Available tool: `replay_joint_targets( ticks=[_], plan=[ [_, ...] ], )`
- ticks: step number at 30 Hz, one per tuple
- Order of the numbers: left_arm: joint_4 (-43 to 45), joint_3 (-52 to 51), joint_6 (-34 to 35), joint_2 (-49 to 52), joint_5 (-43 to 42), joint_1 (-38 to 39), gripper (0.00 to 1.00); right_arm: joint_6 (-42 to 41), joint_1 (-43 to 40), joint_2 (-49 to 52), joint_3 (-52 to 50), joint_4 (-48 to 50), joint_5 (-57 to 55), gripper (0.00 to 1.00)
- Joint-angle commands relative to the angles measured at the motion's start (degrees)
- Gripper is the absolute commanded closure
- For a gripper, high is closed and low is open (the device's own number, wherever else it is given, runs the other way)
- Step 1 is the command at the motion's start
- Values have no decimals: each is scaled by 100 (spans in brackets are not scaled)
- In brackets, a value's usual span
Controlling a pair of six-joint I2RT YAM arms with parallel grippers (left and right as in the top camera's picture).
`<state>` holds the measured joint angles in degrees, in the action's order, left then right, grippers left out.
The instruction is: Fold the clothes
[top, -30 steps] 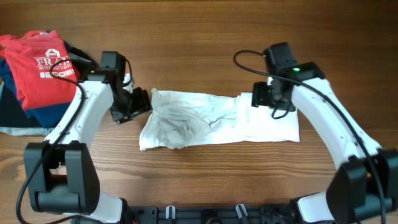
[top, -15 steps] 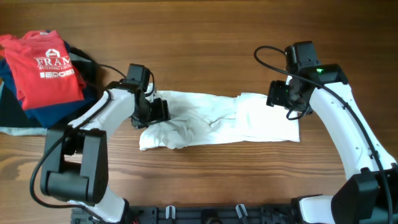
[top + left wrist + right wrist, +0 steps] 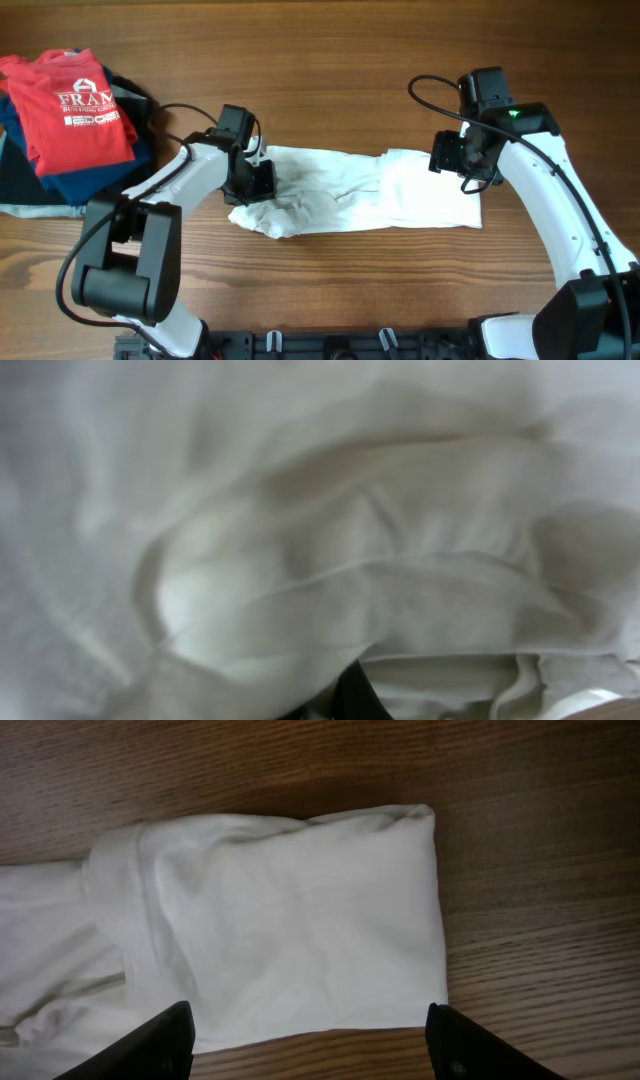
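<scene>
A white garment [image 3: 350,195] lies crumpled in a long strip across the middle of the table. My left gripper [image 3: 262,182] is at its left end, shut on a bunch of the white fabric. White cloth [image 3: 300,540] fills the left wrist view, and only a dark bit of finger [image 3: 350,698] shows beneath a fold. My right gripper [image 3: 448,155] hovers open above the garment's flat right end [image 3: 300,920], with nothing between its fingers [image 3: 150,1045].
A pile of clothes sits at the far left: a red printed shirt [image 3: 75,110] on top of dark blue garments [image 3: 95,180]. Bare wooden table [image 3: 330,70] surrounds the white garment.
My left gripper moved right onto the garment's left end and shut on it, drawing that edge inward. My right arm shifted right a second ago, then held still.
</scene>
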<state>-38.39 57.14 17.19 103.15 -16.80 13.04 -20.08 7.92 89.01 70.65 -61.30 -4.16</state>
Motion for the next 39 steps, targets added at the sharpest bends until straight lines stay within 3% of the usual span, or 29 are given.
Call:
replay_joint_targets(
  ticks=[1,9,14,16,22,30,39],
  plan=[
    [-332,28,-4,-264,1036,-479,96,55,-9,-74,37,-7,-164,26],
    [-640,455,-7,-811,1694,-1694,96,55,-20,-74,37,-13,-256,25],
    [-892,1014,-9,-846,1320,-1759,96,42,-116,-72,26,-144,-529,24],
    [-1047,1290,-9,-846,949,-1574,96,35,-214,-72,26,-201,-525,24],
    [-1622,1952,120,-857,892,-404,96,57,-415,-72,26,-282,-525,24],
    [-1453,1954,903,-841,999,1351,95,59,-415,-72,26,-323,-525,24],
    [-763,1952,1506,-723,1263,2413,92,109,-415,-72,26,-428,-525,24]
  ],
)
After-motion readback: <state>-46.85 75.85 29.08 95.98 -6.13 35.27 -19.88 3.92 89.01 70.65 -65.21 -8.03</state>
